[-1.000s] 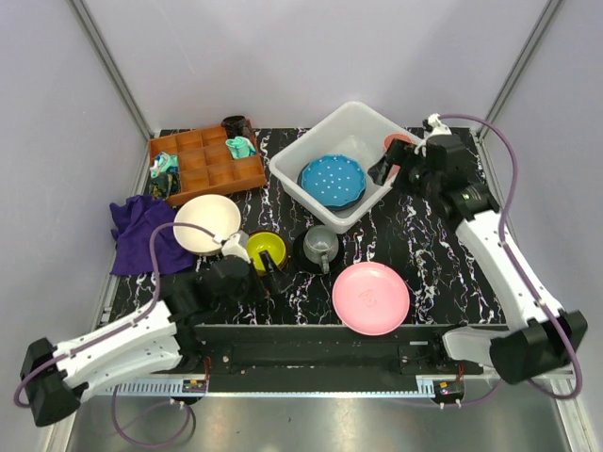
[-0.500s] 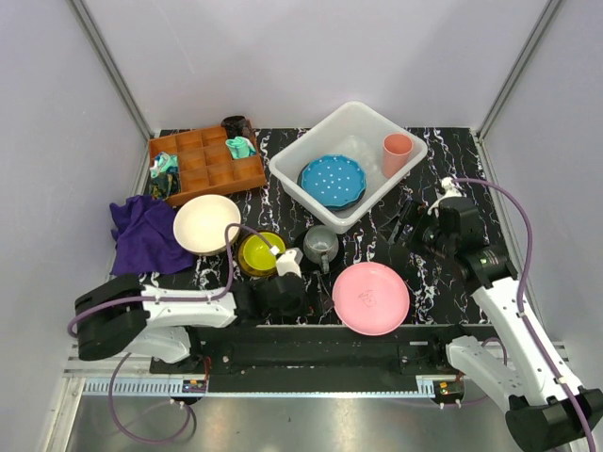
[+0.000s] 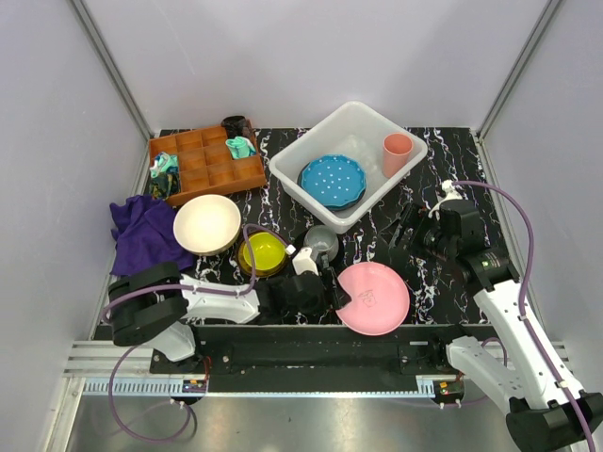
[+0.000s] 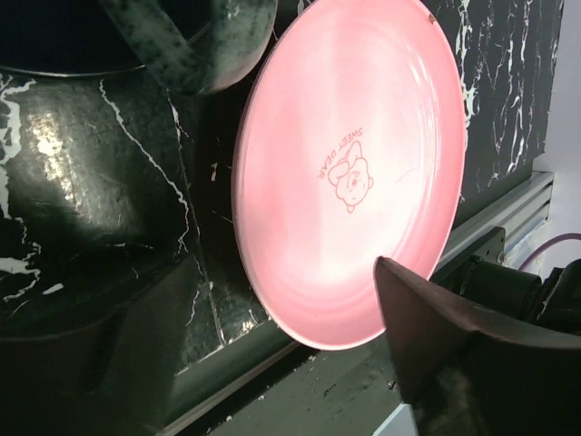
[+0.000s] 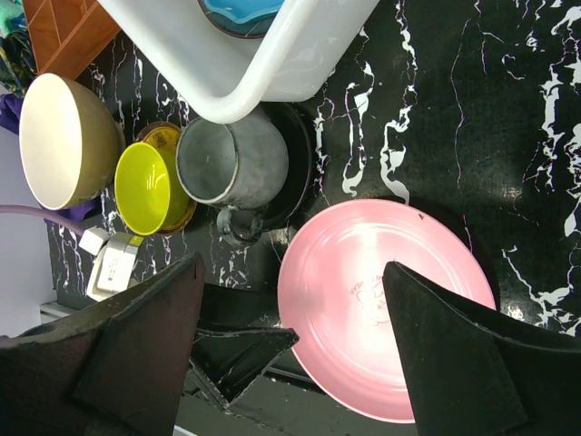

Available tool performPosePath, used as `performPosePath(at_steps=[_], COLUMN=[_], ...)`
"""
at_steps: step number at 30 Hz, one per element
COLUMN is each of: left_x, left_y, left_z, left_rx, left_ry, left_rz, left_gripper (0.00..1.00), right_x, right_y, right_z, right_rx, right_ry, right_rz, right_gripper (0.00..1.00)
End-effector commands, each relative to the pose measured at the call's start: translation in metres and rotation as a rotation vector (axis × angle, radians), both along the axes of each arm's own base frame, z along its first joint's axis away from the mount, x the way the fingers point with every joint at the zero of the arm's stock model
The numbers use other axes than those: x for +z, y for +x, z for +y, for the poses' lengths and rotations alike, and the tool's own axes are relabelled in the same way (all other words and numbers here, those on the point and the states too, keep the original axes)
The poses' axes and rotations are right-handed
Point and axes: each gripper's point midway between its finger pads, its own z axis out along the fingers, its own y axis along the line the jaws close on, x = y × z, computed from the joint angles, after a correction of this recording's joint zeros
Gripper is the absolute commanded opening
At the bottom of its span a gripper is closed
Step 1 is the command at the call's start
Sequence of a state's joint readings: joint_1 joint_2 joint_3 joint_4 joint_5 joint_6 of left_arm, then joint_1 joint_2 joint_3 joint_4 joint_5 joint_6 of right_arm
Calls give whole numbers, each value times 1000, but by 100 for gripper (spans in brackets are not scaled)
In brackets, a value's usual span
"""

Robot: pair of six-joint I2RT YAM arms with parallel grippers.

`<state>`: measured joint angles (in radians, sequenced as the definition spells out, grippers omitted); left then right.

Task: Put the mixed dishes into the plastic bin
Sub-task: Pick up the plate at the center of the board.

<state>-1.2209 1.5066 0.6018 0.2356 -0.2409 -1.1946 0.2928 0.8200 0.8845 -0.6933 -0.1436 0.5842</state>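
The round pink plate (image 4: 349,173) has small red writing in its middle that says SWEET BEAR, with a little bear face drawn under the words. A second ago the left gripper (image 3: 334,294) was back by the small yellow bowl. It has since slid along the near side of the table and reached the pink plate. A second ago the right gripper (image 5: 292,265) was up at the big white plastic bin (image 3: 285,162) with the pink cup (image 3: 397,153). Now the pink cup stands by itself in a corner of the bin, next to the blue plate with white dots (image 3: 332,179) that lies inside. The right gripper has pulled back from the bin and hangs over the black marble table (image 3: 443,160). The left gripper's fingers (image 4: 454,354) are spread apart, and the near edge of the pink plate lies between them. I cannot tell if they touch the plate. The grey metal mug (image 3: 320,243) sits just ahead of this gripper and a bit to one side, on a black saucer (image 5: 298,154). The right gripper's fingers (image 5: 454,363) are spread wide too and hold nothing. The pink plate lies under them, and the grey mug and the bin are farther ahead.
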Motion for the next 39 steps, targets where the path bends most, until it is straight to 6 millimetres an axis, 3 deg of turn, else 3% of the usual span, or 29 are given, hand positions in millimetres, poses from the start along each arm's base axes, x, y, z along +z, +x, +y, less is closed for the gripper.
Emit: performPosePath(at_steps=[1,7,17,39], left_x=[19,14,5,-15], left_y=[9,2,-11,-9], left_z=[-21,-22,-19,-14], left_rx=[18,5,-6,33], left_ry=[-75,-78,-69,21], left_rz=[-33,-18,3,22], left_gripper=[73,51,26,28], right_x=[11,12,14,15], right_y=[2,3,6,9], right_z=[3,2,6,9], right_rx=[16,11,18,30], right_ry=[6,10,24,31], right_rz=[-33,-38,-36,-38], right_gripper=[89,89,89,89])
